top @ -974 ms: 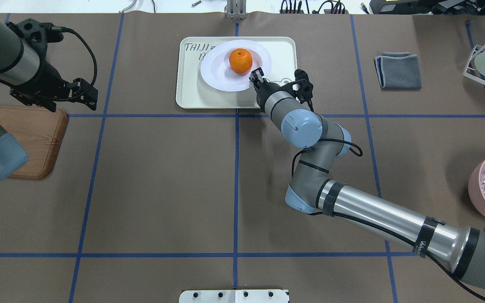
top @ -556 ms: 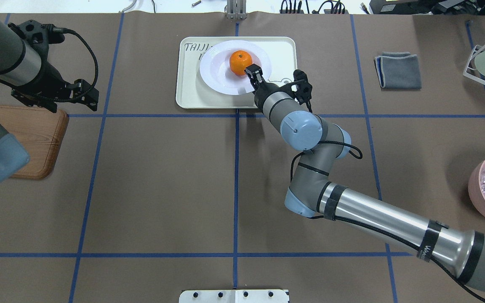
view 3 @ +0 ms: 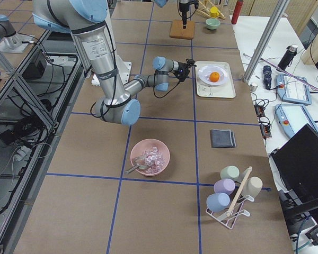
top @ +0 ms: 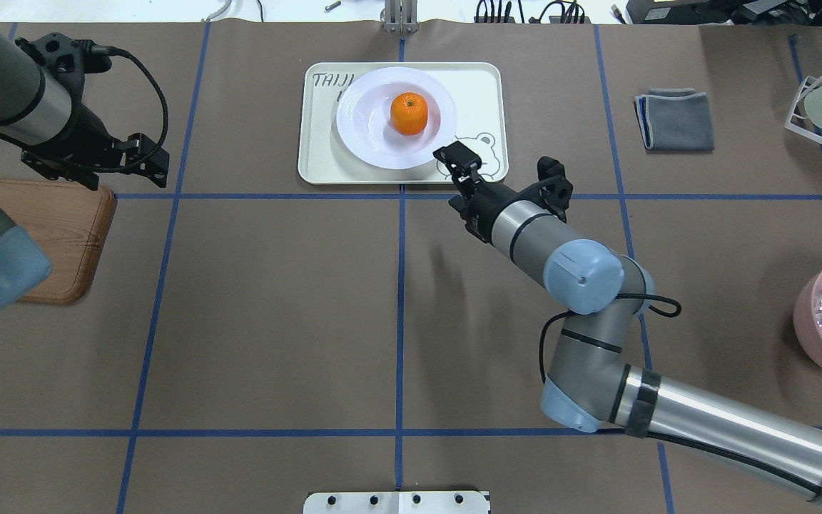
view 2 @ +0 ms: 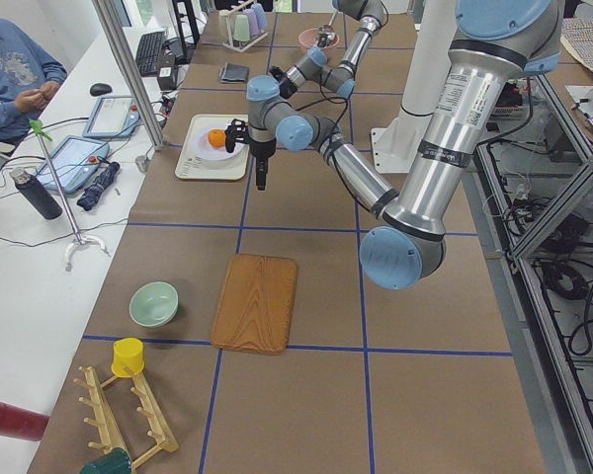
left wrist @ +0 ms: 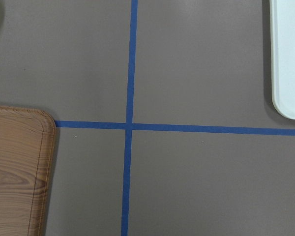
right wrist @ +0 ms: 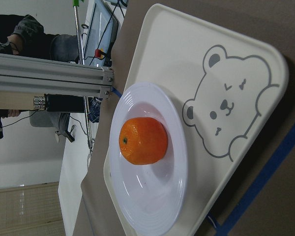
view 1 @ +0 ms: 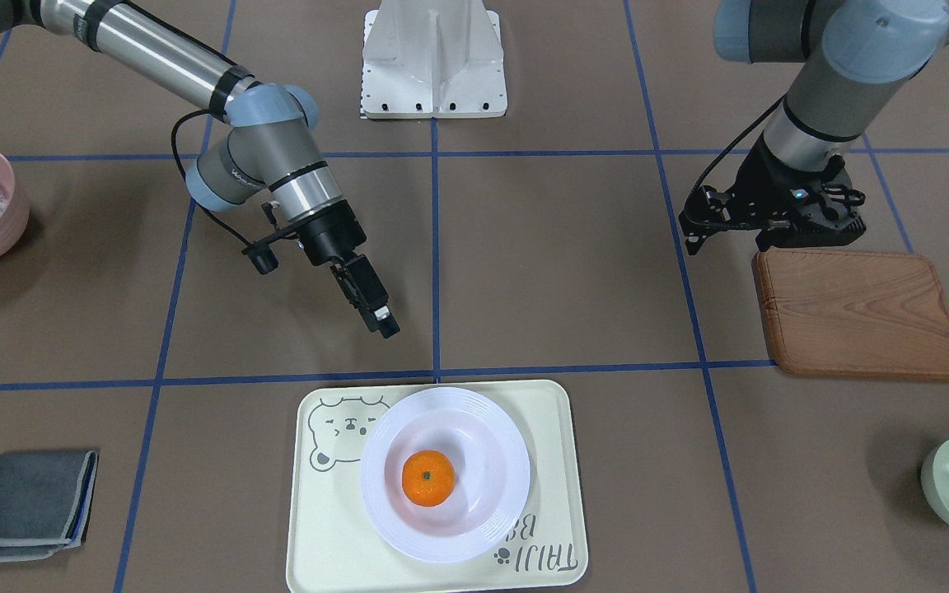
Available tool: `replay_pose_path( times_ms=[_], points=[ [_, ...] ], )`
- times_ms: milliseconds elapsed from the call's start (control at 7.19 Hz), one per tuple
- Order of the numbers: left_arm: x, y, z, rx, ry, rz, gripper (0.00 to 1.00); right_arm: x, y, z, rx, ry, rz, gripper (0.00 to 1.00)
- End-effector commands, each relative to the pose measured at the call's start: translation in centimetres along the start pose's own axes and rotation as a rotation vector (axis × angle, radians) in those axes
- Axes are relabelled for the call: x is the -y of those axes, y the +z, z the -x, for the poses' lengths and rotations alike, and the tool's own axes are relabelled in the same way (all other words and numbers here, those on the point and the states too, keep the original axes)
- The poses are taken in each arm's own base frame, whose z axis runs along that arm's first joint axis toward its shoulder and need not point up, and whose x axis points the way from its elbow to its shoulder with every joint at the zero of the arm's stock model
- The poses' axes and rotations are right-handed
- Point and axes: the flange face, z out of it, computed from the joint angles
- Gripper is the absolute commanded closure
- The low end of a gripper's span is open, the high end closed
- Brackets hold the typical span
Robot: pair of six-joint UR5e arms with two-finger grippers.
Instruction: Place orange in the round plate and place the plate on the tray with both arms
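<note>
Orange (top: pixel 409 114) sat in the middle of the round plate (top: pixel 362 132), stem dot facing up. Plate lay flat on the tray (top: pixel 318 153), covering part of the lettering. Tray's long axis ran side to side across the table; bear face and lettering read upright from the robot's side.

Right gripper (top: pixel 455 154) hung raised near the tray's near edge by the bear, pointed at the plate, clear of it, holding nothing. I could not tell its finger gap. Left gripper (top: pixel 156 163) hovered by the wooden board (top: pixel 54 235), well apart from the tray; I could not tell its finger gap either
</note>
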Motion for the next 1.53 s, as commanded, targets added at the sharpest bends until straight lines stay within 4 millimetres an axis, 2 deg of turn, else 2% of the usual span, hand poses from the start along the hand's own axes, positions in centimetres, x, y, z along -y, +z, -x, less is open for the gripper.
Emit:
replay_pose_path(
  times_ms=[0,139,278,417,695,834,974,1252,1391],
  points=[
    [0.0,0.2,0.4,0.006,-0.001,0.000,0.02,5.3,-4.6,-0.5,-0.048,-0.020,0.048,0.00],
    [0.1,0.1,0.6,0.009,0.011,-0.003,0.02,8.1,-5.2,0.2,-0.090,-0.081,0.092,0.00],
    [0.0,0.3,1.2,0.014,0.007,-0.001,0.02,12.3,-6.0,1.2,-0.124,-0.144,0.108,0.00],
    [-0.1,0.4,2.6,0.028,0.060,0.001,0.02,18.0,-7.4,3.1,-0.168,-0.204,0.135,0.00],
    [0.9,-0.2,7.6,0.064,0.126,-0.003,0.02,30.2,-12.7,6.4,-0.258,-0.354,0.234,0.00],
    [1.4,-0.7,10.8,0.087,0.166,-0.007,0.02,36.6,-15.3,7.6,-0.323,-0.414,0.295,0.00],
    [1.5,-1.2,13.5,0.107,0.190,-0.007,0.02,41.0,-17.3,8.1,-0.386,-0.548,0.334,0.00],
    [1.9,-2.4,17.6,0.138,0.246,-0.010,0.02,45.5,-19.0,8.3,-0.479,-0.821,0.366,0.00],
    [1.4,-1.8,18.3,0.144,0.243,0.005,0.02,47.7,-19.7,5.9,-0.558,-0.944,0.390,0.00]
  ],
)
